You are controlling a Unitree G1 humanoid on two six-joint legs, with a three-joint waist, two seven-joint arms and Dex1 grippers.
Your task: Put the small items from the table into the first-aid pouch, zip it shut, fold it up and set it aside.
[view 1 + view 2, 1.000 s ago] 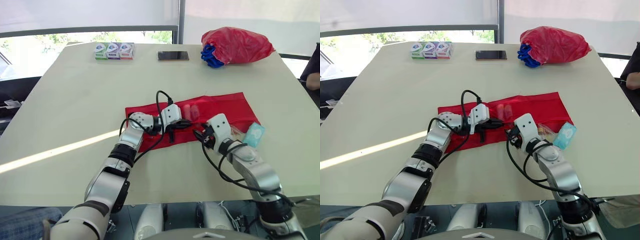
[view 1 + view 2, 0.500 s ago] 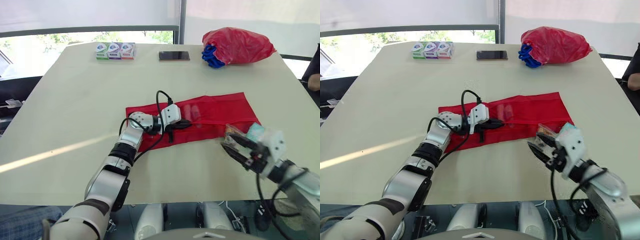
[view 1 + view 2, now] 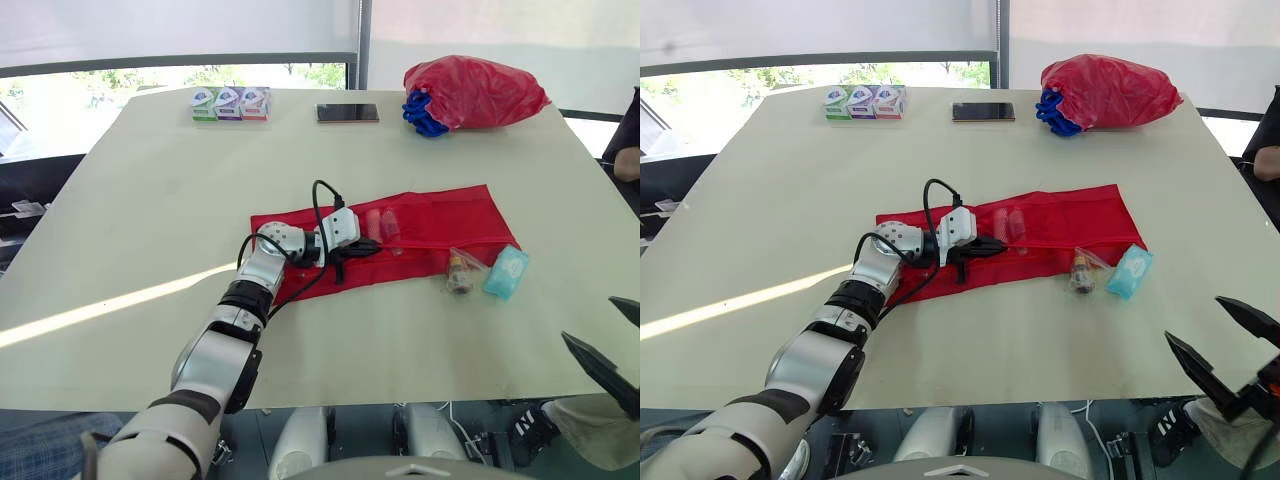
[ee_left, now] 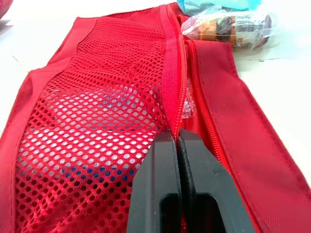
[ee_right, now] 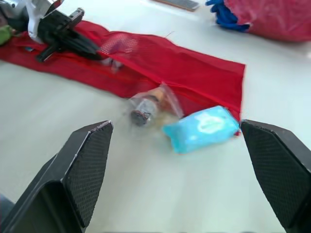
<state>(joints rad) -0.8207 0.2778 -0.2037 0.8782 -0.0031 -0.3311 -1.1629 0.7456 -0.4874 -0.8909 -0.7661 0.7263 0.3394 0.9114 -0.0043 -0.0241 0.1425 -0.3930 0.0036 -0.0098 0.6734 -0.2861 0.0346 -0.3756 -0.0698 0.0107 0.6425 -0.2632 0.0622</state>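
Left gripper point(image 3: 365, 247) clamped on the red pouch point(image 3: 430, 225); right gripper point(image 3: 1193, 318) spread wide, well off to the side.
The red pouch lies spread flat on the table point(image 3: 150, 200) and stretches away from the left gripper, whose fingers are pressed together on the zipper edge of its mesh pocket. The right gripper hangs at the table's near edge, well apart from the pouch. Between it and the pouch's end lie a blue wipes packet point(image 3: 505, 271) and, just beside that, a small bottle in a clear bag point(image 3: 461, 270).
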